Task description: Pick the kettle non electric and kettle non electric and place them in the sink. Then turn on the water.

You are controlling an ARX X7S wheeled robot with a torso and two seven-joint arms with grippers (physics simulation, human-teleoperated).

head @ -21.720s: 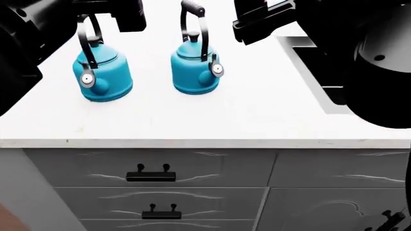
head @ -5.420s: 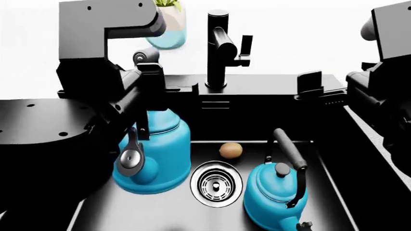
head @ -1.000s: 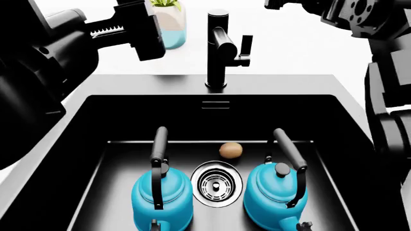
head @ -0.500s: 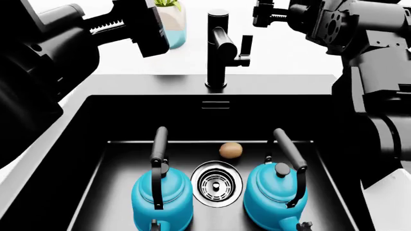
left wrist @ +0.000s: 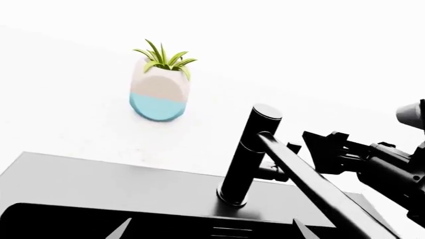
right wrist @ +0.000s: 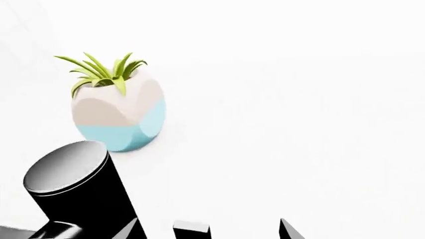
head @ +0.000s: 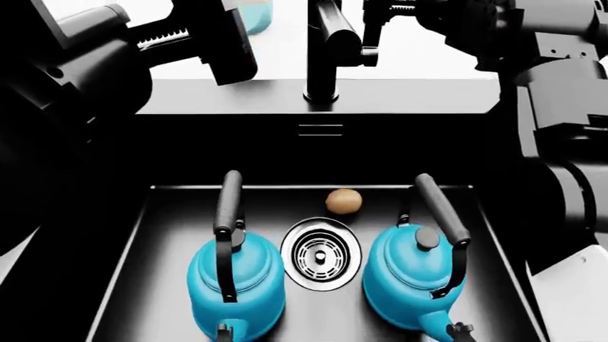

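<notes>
Both turquoise kettles stand upright on the floor of the black sink (head: 190, 96), one kettle (head: 236, 288) left of the drain and the other kettle (head: 411, 281) right of it. Neither gripper touches them. My left gripper (head: 204, 35) hangs open above the sink's back left corner; in its wrist view its fingertips stand far apart with the left gripper (left wrist: 211, 235) empty. My right gripper (head: 385, 13) is open beside the black faucet (head: 325, 43). In the right wrist view the faucet's lever tip (right wrist: 191, 230) lies between the right gripper (right wrist: 214, 232) fingers, not clamped.
A small brown round object (head: 343, 201) lies behind the chrome drain (head: 321, 253). A pale teal and beige plant pot (left wrist: 159, 94) stands on the white counter behind the faucet (left wrist: 249, 154). The same pot (right wrist: 119, 117) shows behind the faucet column (right wrist: 73, 186).
The right gripper has moved left and down to the faucet lever. The head view has tilted down, so the sink shows higher in the picture. The kettles have not moved.
</notes>
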